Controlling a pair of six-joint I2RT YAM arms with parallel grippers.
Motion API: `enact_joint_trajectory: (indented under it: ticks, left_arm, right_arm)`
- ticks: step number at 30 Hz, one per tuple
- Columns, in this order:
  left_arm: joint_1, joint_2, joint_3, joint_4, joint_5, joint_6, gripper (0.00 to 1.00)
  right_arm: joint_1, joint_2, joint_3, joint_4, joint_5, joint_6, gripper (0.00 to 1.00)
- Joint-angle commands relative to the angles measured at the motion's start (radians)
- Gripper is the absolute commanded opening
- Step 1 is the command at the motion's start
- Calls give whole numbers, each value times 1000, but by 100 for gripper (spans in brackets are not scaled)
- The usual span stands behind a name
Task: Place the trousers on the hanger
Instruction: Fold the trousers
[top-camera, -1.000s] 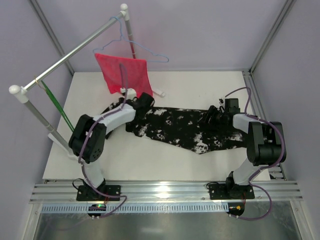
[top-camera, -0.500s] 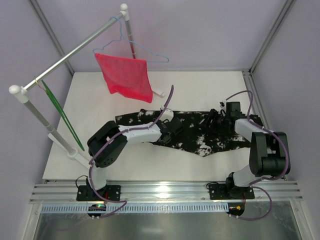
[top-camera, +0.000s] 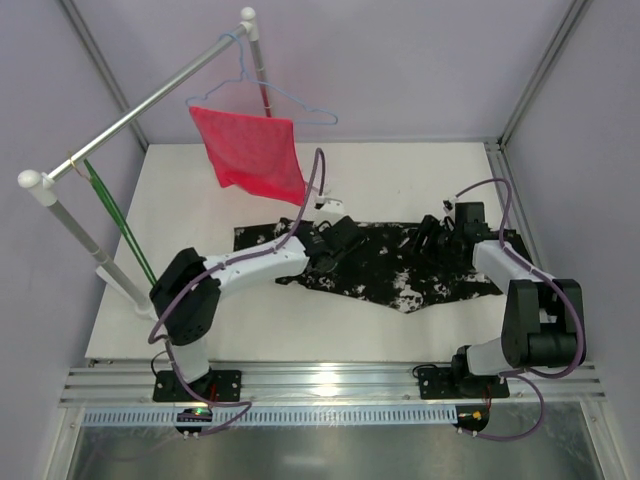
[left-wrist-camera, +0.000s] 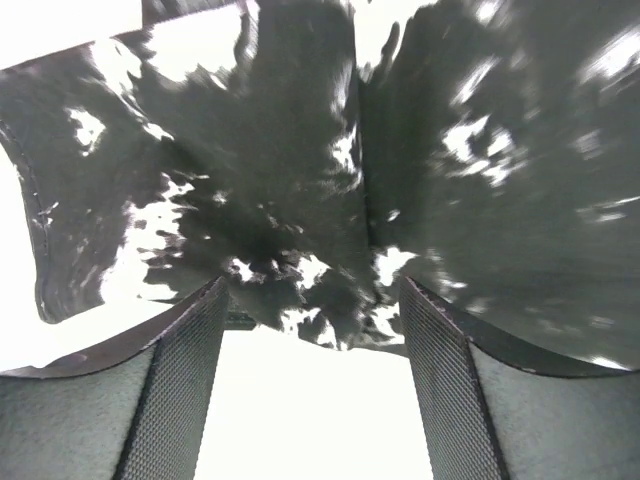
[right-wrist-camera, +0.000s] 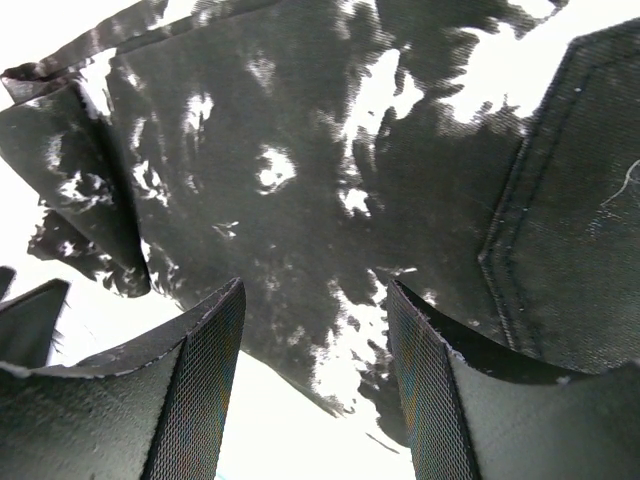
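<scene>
Trousers on table; left fingers apart

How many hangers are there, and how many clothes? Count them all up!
Hangers: 2, the green hanger and the pale blue hanger
Clothes: 2, the trousers and the red cloth
Total: 4

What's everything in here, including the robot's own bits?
trousers: one, black with white splotches, flat on the table.
green hanger: one, bright green, on the rail's near-left end.
blue wire hanger: one, pale blue, on the rail's far end.
red cloth: one, draped over the blue wire hanger.
rail: one, silver, on white posts, left rear.
table: one, white.
left arm: one, black and white, over the trousers' left part.
right arm: one, same colours, over their right part.
left fingers: two, dark, open.
right fingers: two, dark, open.
</scene>
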Motion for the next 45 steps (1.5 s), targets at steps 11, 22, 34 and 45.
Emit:
enact_joint_trajectory:
  ticks: [11,22,34,45]
  left_arm:
    - [211,-220,-75,-74,135,-345,75]
    - [279,-297,-68,-223,87,-960,79]
    - [461,-333,-348,-114,260,-1298,84]
    - [561,-204,-388,-28,307,-1248,86]
  right_arm:
    - [63,-8,5,28,12,20,62]
    - [70,9,24,32,-23,20,62]
    - [72,24,32,29,-51,-3,62]
    - [70,23,35,11,-43,-28,62]
